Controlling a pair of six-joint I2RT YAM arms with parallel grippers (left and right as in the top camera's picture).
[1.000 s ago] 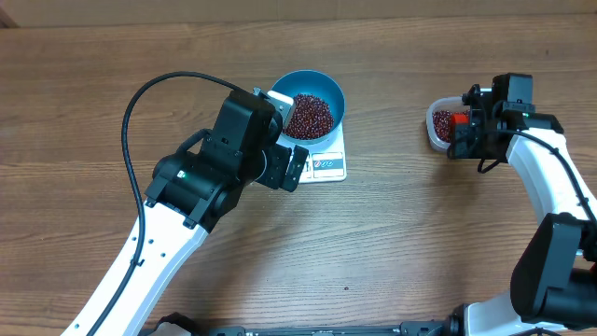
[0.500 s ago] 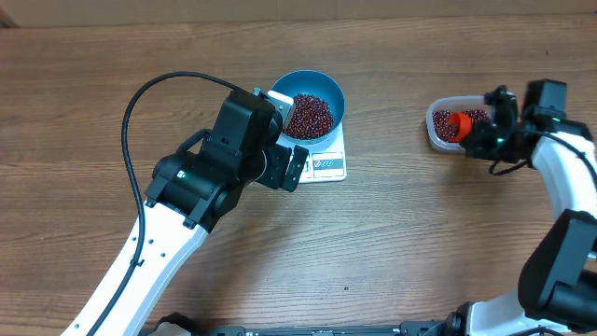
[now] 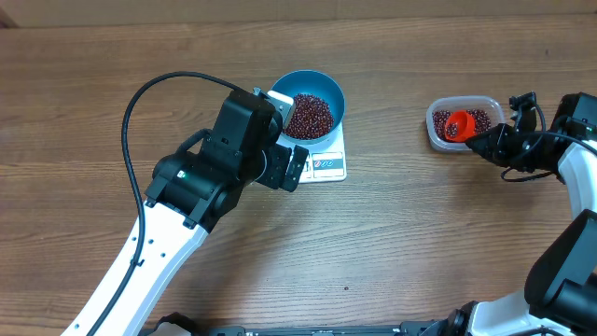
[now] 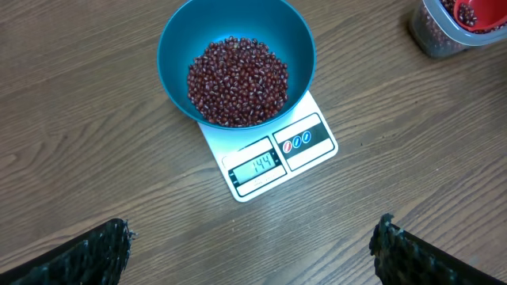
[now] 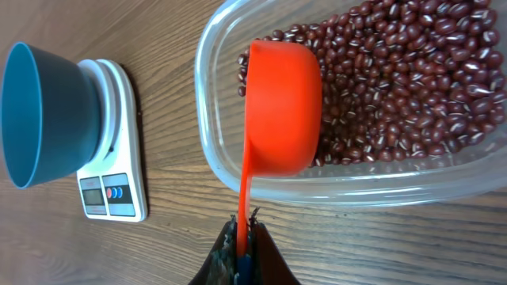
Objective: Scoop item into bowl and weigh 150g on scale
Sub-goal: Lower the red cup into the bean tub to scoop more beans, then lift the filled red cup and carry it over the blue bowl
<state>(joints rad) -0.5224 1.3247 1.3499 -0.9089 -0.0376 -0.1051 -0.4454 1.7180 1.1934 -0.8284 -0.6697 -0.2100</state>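
Note:
The blue bowl (image 3: 315, 84) stands on the white scale (image 3: 328, 166), holding a heap of red-brown beans (image 3: 308, 114). In the left wrist view the bowl (image 4: 170, 47) and its beans (image 4: 238, 79) sit above the scale (image 4: 313, 146), whose display reads 144. My left gripper (image 4: 253, 255) hovers open just in front of the scale, with nothing between its fingers (image 4: 101, 253). My right gripper (image 5: 244, 231) is shut on the handle of an orange scoop (image 5: 281, 111). The scoop's cup (image 3: 458, 124) lies inside the clear tub (image 3: 434, 131), against more beans (image 5: 396, 79).
The clear tub (image 5: 207, 150) sits at the table's right, well apart from the scale. The left arm's black cable (image 3: 140, 103) loops over the table to the left of the bowl. Bare wood lies between scale and tub.
My right arm has risen a little and turned its wrist. The orange scoop now shows with its cup in the tub's left end. The left arm has not moved.

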